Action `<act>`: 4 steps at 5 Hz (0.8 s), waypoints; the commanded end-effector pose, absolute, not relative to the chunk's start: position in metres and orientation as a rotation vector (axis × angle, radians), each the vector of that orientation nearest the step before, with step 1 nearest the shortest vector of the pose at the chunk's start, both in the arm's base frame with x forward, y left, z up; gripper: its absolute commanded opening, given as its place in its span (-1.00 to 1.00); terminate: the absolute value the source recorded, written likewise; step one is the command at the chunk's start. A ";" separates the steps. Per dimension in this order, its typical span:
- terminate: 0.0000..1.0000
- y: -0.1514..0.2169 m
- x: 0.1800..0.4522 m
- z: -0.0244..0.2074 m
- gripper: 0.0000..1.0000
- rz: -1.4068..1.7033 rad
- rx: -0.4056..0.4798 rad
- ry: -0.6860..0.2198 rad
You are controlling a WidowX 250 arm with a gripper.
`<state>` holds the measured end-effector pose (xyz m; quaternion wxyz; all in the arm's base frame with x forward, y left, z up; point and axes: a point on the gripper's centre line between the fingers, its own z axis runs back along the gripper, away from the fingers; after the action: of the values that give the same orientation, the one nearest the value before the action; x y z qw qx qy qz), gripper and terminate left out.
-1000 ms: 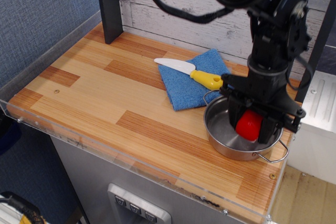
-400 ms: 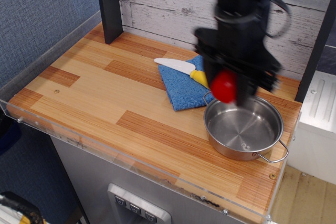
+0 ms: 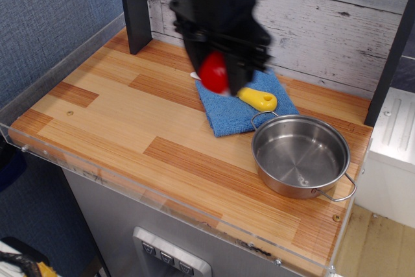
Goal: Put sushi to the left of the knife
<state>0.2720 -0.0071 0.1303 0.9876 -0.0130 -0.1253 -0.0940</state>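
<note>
Wooden table (image 3: 123, 128), whitewashed planks behind. My gripper (image 3: 217, 74) hangs over the blue cloth (image 3: 241, 105), clamped on the sushi (image 3: 214, 73), hiding the knife (image 3: 257, 99) blade. I should carry toward nine o'clock, lowering gently past the blade tip.

We find no readable text, labels, brands, nos. or signs anywhere in view. Nothing legible on the gripper (image 3: 217, 76) or the sushi (image 3: 213, 72) it grips, nor on the knife (image 3: 256, 98) and blue cloth (image 3: 240, 111) just below it, nor on the steel pan (image 3: 300, 157) further off to its lower right.
</note>
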 end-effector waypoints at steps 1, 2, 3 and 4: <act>-1.00 0.050 0.270 0.134 -1.00 -0.080 0.003 -0.269; -1.00 0.071 0.277 0.118 -1.00 -0.047 0.000 -0.268; -1.00 0.088 0.289 0.106 -1.00 -0.036 0.011 -0.245; -1.00 0.105 0.298 0.100 -1.00 -0.015 0.027 -0.233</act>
<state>0.2990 0.1032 0.0866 0.9954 0.0049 -0.0956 -0.0065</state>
